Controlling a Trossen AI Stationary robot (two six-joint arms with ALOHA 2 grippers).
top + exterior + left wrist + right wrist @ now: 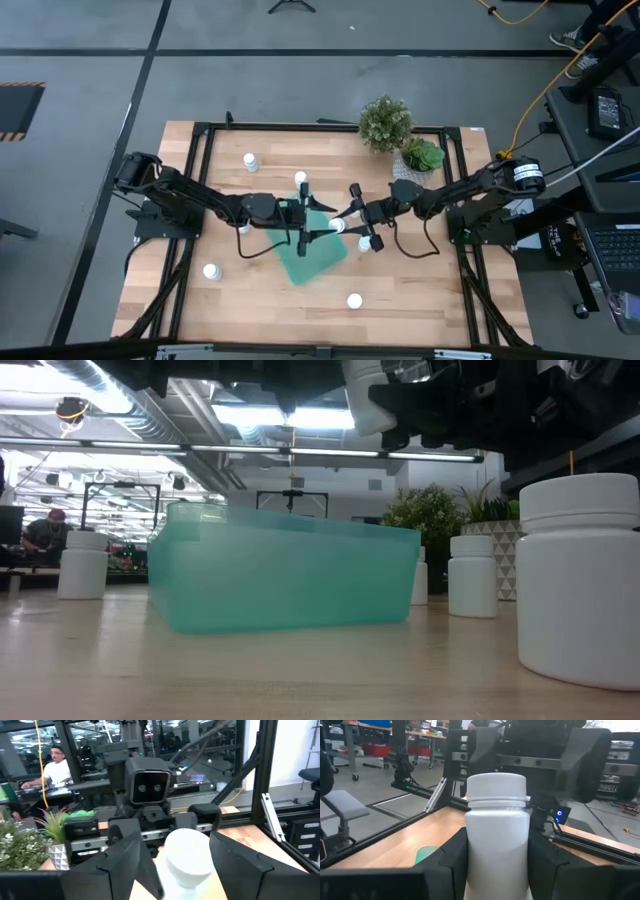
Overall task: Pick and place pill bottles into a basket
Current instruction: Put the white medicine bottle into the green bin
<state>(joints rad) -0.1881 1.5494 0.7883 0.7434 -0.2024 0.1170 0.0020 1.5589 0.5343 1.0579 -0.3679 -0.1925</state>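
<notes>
On the wooden surface (250,300) lies the teal basket (312,255). Above it, the right claw (340,226) is clamped on a white pill bottle (497,830). The left claw (302,236) faces it, fingers apart around that bottle's cap.

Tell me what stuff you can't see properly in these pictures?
- Inside the basket: in the low view its frosted wall hides it; from above, both arms cover part of it.
- The bottle in the right tool: its bottom is cut off in the right wrist view.
- Left tool: whether it touches that bottle is unclear.
- Any bottle labels: none visible.
</notes>
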